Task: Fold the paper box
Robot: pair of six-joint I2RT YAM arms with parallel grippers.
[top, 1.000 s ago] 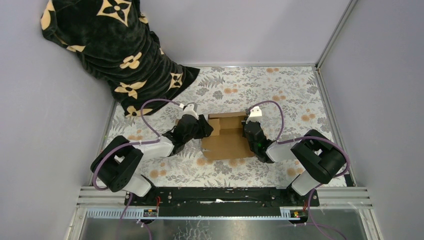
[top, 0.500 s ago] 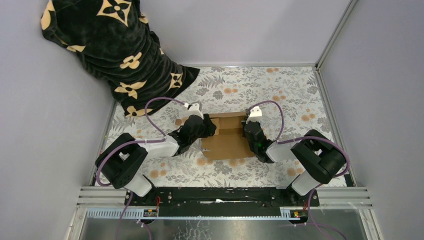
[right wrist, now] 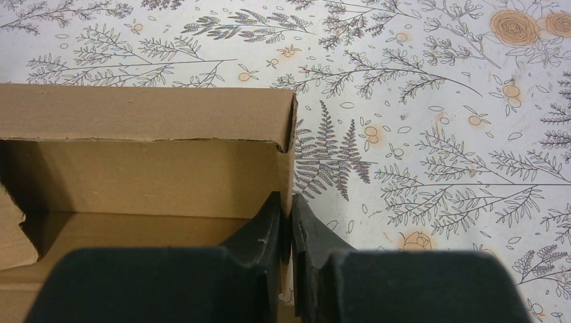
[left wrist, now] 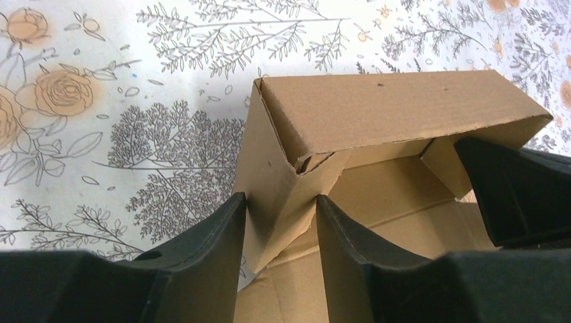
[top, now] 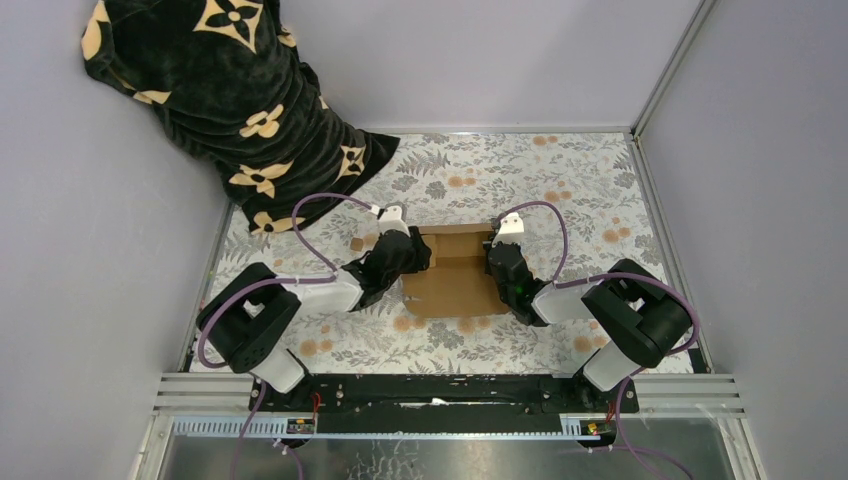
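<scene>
Paper box (top: 455,280) part-erected, open-topped, set on floral table (top: 560,180) midway between arms. Right wall pinched by right gripper (right wrist: 291,208), fingers nearly together on thin board. Left wall fold straddled by left gripper (left wrist: 281,205), cardboard filling gap; firm clamp cannot be told. Box judged light and thin: panels stiff, yielding only at scored creases, easily dented or torn. Hold best taken on wall edges near corners, not on loose flaps. Nothing seen inside box.

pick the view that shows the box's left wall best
Left wrist: the box has its left wall close up between the fingers of the left gripper, folded corner clear. Top view: small, partly under the arm; right wrist shows mainly other walls.
</scene>
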